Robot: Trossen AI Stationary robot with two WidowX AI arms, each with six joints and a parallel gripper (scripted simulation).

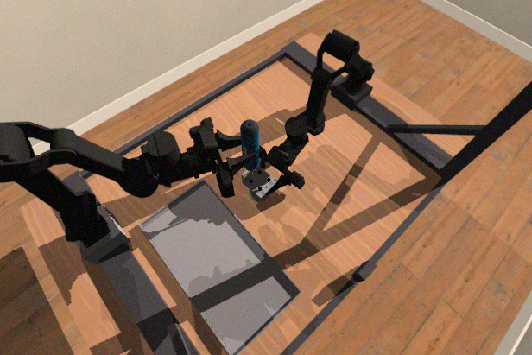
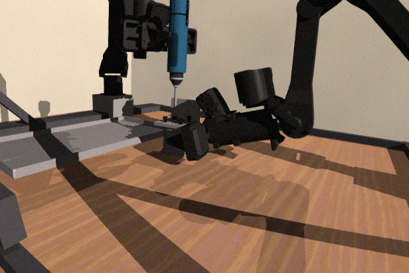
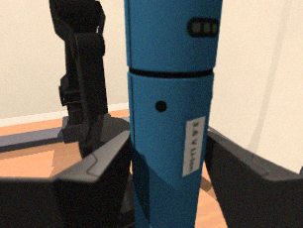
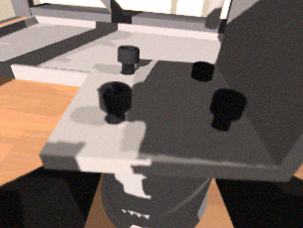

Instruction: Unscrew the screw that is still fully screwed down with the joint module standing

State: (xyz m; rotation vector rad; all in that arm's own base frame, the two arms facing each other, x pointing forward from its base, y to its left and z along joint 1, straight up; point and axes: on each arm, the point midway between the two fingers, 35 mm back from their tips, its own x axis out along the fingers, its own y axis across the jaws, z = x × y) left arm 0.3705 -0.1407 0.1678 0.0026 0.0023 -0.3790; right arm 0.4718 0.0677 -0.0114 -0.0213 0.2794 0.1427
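The joint module (image 1: 259, 187) stands on the table with its grey bracket (image 4: 168, 114) on top. In the right wrist view three black screws (image 4: 115, 99) stand raised in the bracket, and a fourth screw (image 4: 202, 70) at the back sits low in its hole. My right gripper (image 1: 271, 176) lies low and is shut on the module's body (image 4: 153, 198). My left gripper (image 1: 242, 150) is shut on the blue electric screwdriver (image 2: 177, 37) and holds it upright. Its bit tip (image 2: 174, 99) hangs just above the far side of the bracket (image 2: 172, 122).
A shallow grey tray (image 1: 216, 258) lies on the table next to the module, on the left arm's side. Dark frame rails (image 1: 389, 232) edge the table. The left arm's base (image 2: 113, 99) stands behind the module in the exterior view.
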